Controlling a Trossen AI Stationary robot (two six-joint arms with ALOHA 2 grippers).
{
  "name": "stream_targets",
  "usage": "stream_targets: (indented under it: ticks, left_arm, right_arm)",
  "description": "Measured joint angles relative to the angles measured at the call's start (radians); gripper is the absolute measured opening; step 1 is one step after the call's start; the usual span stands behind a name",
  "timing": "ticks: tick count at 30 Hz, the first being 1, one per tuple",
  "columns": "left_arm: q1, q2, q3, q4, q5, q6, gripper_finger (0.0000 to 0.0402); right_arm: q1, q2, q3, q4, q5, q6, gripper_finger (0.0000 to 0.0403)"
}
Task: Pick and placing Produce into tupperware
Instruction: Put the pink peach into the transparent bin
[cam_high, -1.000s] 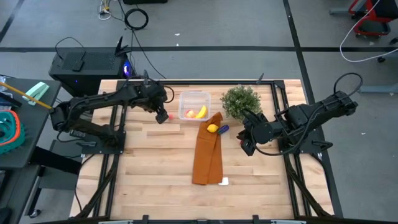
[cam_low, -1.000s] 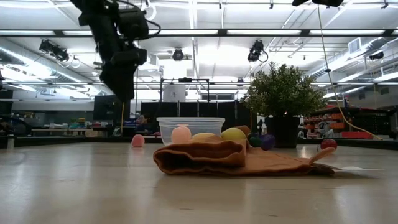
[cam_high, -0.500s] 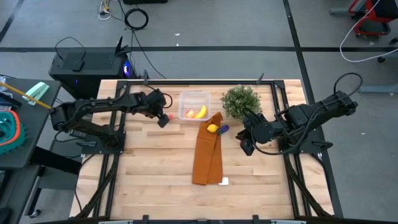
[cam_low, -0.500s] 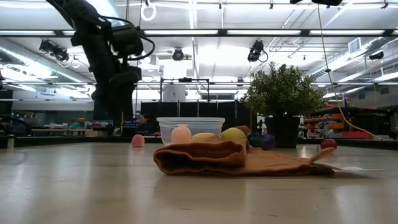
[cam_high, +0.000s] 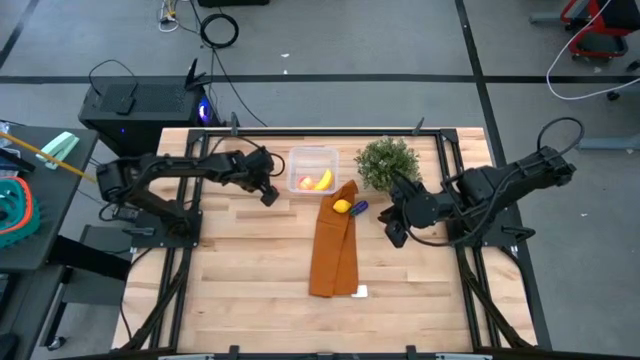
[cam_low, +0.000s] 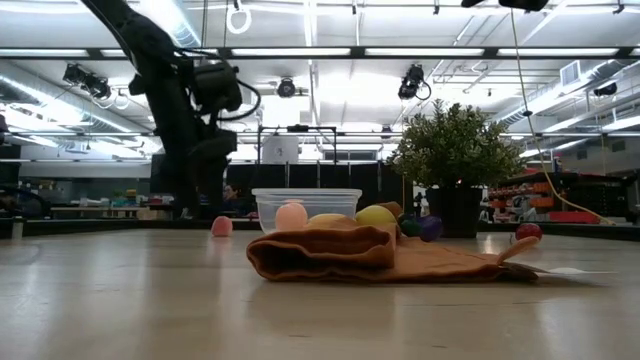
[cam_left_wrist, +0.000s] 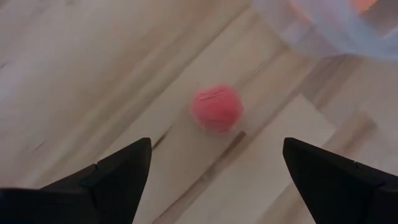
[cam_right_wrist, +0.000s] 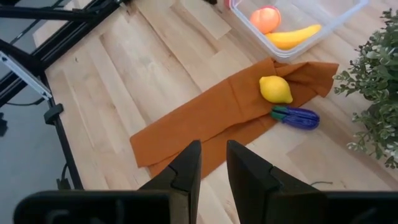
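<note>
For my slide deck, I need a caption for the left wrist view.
Open left gripper poised over a small red fruit on the wooden table, beside the clear tupperware.

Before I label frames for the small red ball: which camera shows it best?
The left wrist view: the red ball lies large between the open left end effector. The low view shows it small; the high view hides it.

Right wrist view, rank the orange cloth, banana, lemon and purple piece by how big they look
1. Orange cloth, by far the largest.
2. Banana.
3. Purple piece, long but thin.
4. Lemon, close to the purple piece; that pair is uncertain.
</note>
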Motion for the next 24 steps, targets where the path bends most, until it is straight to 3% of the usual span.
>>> stream_targets:
  ticks: [24]
  left_arm:
    - [0.002,0.149,0.002,0.141,0.019,0.088,0.0369]
  right_arm:
    - [-0.015,0.0,0.0,0.003,-0.005,-0.001,0.0083]
